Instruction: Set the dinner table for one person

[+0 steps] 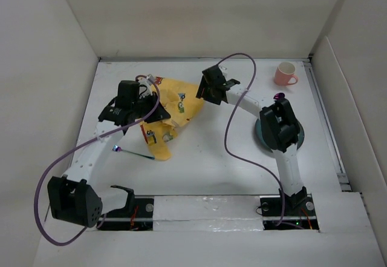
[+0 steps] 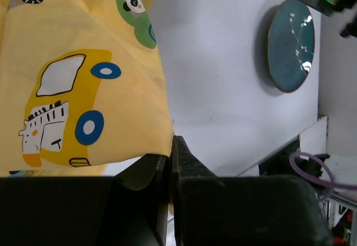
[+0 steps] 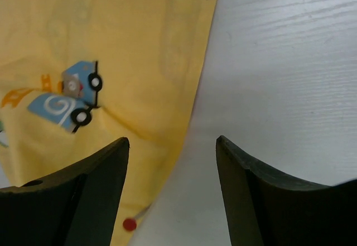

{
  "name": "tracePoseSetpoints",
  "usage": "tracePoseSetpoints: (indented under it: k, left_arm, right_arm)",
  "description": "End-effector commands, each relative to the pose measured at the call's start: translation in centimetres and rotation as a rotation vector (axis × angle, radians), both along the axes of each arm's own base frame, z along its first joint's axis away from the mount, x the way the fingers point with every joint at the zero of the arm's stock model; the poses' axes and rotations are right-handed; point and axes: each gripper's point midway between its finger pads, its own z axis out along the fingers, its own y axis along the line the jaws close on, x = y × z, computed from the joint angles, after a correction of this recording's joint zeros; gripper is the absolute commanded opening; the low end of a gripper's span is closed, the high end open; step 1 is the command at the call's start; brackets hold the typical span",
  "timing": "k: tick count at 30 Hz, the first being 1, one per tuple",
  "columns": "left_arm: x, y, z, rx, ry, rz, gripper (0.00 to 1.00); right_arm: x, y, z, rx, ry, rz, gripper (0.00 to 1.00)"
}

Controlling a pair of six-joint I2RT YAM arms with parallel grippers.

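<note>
Pale panels (image 1: pixel 199 13) wall in a white counter (image 1: pixel 205 170), which fills most of the overhead view and carries everything else. Much of the teal plate (image 1: pixel 260 135) on its right side is hidden under the right arm, with only slivers of rim showing; the left wrist view shows nearly all of it. A crumpled yellow mat (image 1: pixel 175 106) printed with cars lies left of centre, partly covered by the left wrist. The left gripper (image 2: pixel 170 148) has its fingers pressed together on the mat's edge. The right gripper (image 3: pixel 173 145), fingers apart, hangs over another edge of the mat, holding nothing. A pink cup (image 1: pixel 284 73) stands upright near the far right corner. A thin item (image 1: pixel 134 153) by the mat's near corner is too small to identify.
</note>
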Motion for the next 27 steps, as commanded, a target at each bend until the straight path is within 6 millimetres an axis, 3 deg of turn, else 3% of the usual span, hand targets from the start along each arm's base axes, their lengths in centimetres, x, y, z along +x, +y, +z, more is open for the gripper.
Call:
tracePoseSetpoints:
  k: [1, 5, 6, 12, 16, 17, 19, 20, 21, 22, 23, 26, 27]
  left_arm:
    - [-2.9, -0.8, 1.1, -0.077, 0.004, -0.067, 0.00]
    - [-4.7, -1.0, 0.0, -0.088, 0.040, -0.111, 0.00]
    - [-5.1, -1.0, -0.4, -0.089, 0.052, -0.120, 0.00]
    - [-6.0, -0.4, -1.4, -0.070, 0.053, -0.112, 0.00]
    - [-6.3, -0.4, -1.8, -0.077, 0.047, -0.111, 0.00]
    - [-6.2, -0.4, -2.1, -0.074, 0.049, -0.109, 0.00]
    - [-6.1, -0.4, -2.4, -0.069, 0.049, -0.109, 0.00]
    - [-6.0, -0.4, -2.7, -0.064, 0.056, -0.109, 0.00]
    - [-5.8, -0.3, -2.9, -0.056, 0.056, -0.105, 0.00]
    - [-5.6, -0.3, -3.1, -0.053, 0.057, -0.104, 0.00]
    - [-5.3, -0.3, -3.4, -0.048, 0.065, -0.102, 0.00]
    - [-4.3, -0.3, -4.1, -0.029, 0.074, -0.094, 0.00]
    - [-3.8, -0.1, -4.3, -0.014, 0.072, -0.083, 0.00]
  right_arm:
    - [0.8, -1.5, 0.8, -0.074, -0.014, -0.117, 0.69]
    - [0.4, -3.2, -1.4, -0.152, 0.065, -0.164, 0.68]
    - [0.3, -3.4, -2.7, -0.170, 0.095, -0.173, 0.68]
    - [-0.5, -3.2, -5.4, -0.190, 0.183, -0.177, 0.61]
    - [-1.6, -3.4, -6.7, -0.178, 0.234, -0.210, 0.41]
    - [-1.3, -3.8, -6.7, -0.167, 0.230, -0.227, 0.23]
    - [-1.0, -4.8, -6.7, -0.166, 0.224, -0.267, 0.06]
    - [-0.1, -5.2, -5.0, -0.141, 0.180, -0.290, 0.00]
    - [-0.2, -5.6, -4.5, -0.143, 0.164, -0.301, 0.00]
    - [1.1, -7.0, -3.1, -0.126, 0.111, -0.341, 0.00]
    - [1.4, -7.1, 0.7, -0.084, 0.038, -0.343, 0.00]
    - [1.6, -9.8, 4.0, -0.069, -0.054, -0.368, 0.00]
    - [1.4, -10.8, 6.6, -0.047, -0.097, -0.379, 0.00]
